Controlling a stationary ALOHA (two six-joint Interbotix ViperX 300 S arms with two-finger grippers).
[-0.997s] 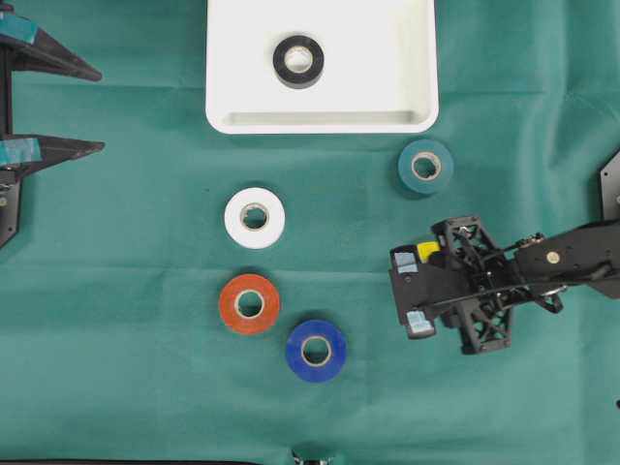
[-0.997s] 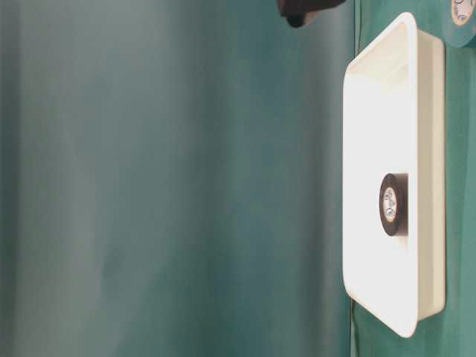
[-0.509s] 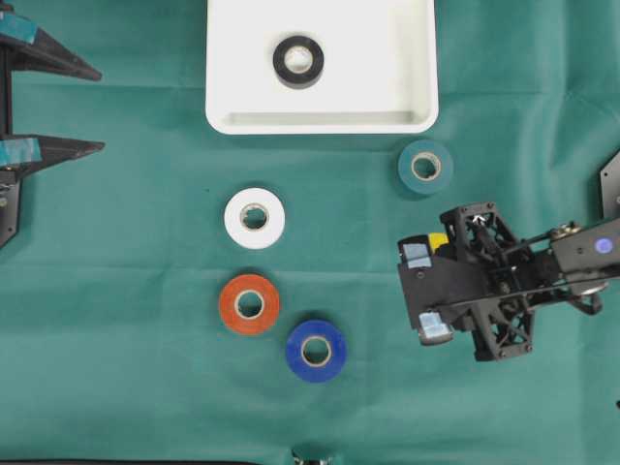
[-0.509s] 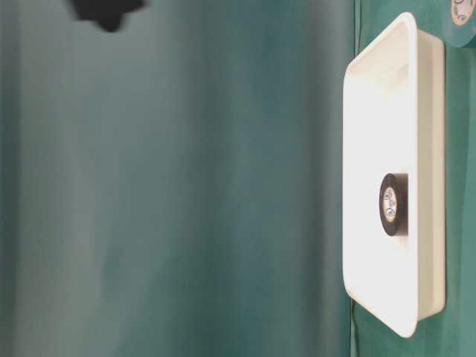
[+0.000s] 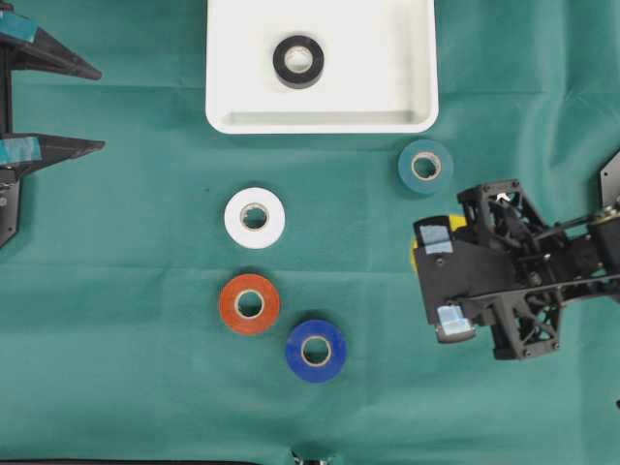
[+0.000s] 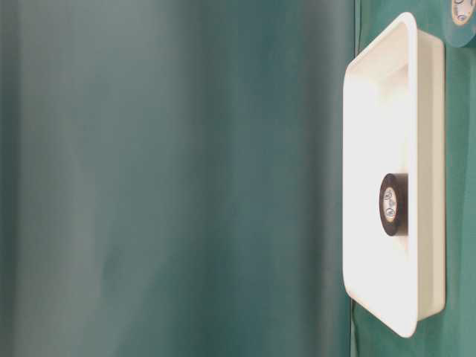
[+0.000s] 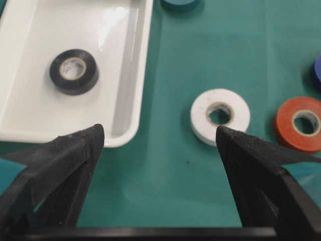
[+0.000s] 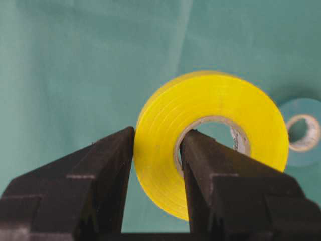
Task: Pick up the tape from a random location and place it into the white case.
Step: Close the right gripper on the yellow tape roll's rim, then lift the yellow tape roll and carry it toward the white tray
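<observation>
My right gripper (image 5: 431, 276) is shut on a yellow tape roll (image 8: 165, 145). One finger is through the roll's hole and the other is against its outer face, and the roll hangs flat above the cloth. Only slivers of the yellow roll (image 5: 452, 222) show in the overhead view. The white case (image 5: 378, 58) lies at the top centre with a black tape roll (image 5: 298, 60) inside; the case also shows in the table-level view (image 6: 387, 97). My left gripper (image 5: 92, 108) is open and empty at the far left, its jaws wide apart in the left wrist view (image 7: 159, 135).
On the green cloth lie a teal roll (image 5: 424, 167) just above my right gripper, a white roll (image 5: 255, 217), an orange roll (image 5: 249, 304) and a blue roll (image 5: 316, 350). The left wrist view shows the case (image 7: 30, 100) and the white roll (image 7: 219, 115).
My right gripper has moved right and a little up in the overhead view with the yellow roll in it. Its dark shape has left the table-level view. The left arm has not moved.
</observation>
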